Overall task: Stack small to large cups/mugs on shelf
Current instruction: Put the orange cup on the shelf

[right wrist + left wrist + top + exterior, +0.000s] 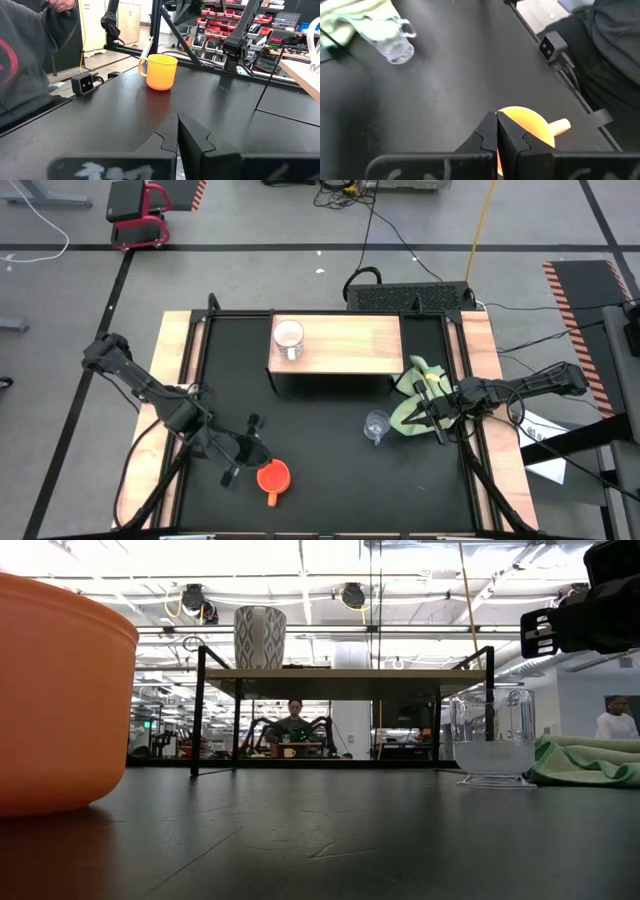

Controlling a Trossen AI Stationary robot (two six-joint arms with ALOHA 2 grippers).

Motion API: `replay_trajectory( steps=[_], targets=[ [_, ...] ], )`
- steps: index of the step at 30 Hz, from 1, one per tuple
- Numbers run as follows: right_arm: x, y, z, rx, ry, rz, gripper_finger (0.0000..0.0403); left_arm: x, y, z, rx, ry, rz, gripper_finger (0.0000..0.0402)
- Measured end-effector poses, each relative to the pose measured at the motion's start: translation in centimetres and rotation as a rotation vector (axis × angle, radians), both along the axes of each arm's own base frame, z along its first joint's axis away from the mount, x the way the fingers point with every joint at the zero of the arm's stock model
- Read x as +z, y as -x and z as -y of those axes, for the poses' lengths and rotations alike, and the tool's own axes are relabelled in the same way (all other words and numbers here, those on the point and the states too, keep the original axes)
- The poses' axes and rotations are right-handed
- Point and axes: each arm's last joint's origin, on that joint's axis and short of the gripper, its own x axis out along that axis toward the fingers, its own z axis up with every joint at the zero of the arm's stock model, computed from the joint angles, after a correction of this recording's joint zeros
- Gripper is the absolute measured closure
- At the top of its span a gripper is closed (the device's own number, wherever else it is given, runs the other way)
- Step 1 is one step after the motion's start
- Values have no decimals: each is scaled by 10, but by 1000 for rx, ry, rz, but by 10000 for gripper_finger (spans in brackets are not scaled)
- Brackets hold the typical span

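The orange mug (272, 477) stands upright on the black table near its front edge, handle toward the front. My left gripper (252, 454) hangs shut just left of and above it; its fingers (497, 137) show in front of the mug (526, 125), apart from it. The white mug (288, 338) stands on the left end of the wooden shelf (345, 346). The clear glass cup (376, 426) stands on the table right of centre. My right gripper (422, 412) waits shut at the right, over the yellow-green cloth (412, 402).
A small black camera (82, 84) sits at the table's front edge. A person in a grey top (25, 65) sits close to that edge. Bare black table lies between the orange mug, the glass cup and the shelf's front legs (197, 710).
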Motion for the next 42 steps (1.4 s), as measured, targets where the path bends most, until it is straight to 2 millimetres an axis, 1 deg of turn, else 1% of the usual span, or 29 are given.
replay_trajectory(
  steps=[5,9,11,15,19,21,26,33,42],
  targets=[
    [0,0,0,0,0,0,403,-8,-6,5,16,12,-71,402],
    [0,0,0,0,0,0,403,-10,-12,9,34,11,-122,402],
    [0,0,0,0,0,1,403,-8,-15,11,37,3,-155,402],
    [0,0,0,0,0,3,403,3,-24,12,64,-19,-234,402],
    [0,0,0,1,13,8,403,9,-35,9,55,-9,-309,402],
    [0,0,0,2,21,11,403,8,-41,6,50,-5,-344,402],
    [0,0,0,2,21,11,403,-4,-55,-3,37,21,-432,402],
    [0,0,0,2,21,11,403,-23,-67,-3,13,53,-529,402],
    [0,0,0,2,21,11,403,-23,-67,0,17,63,-532,402]
  ],
)
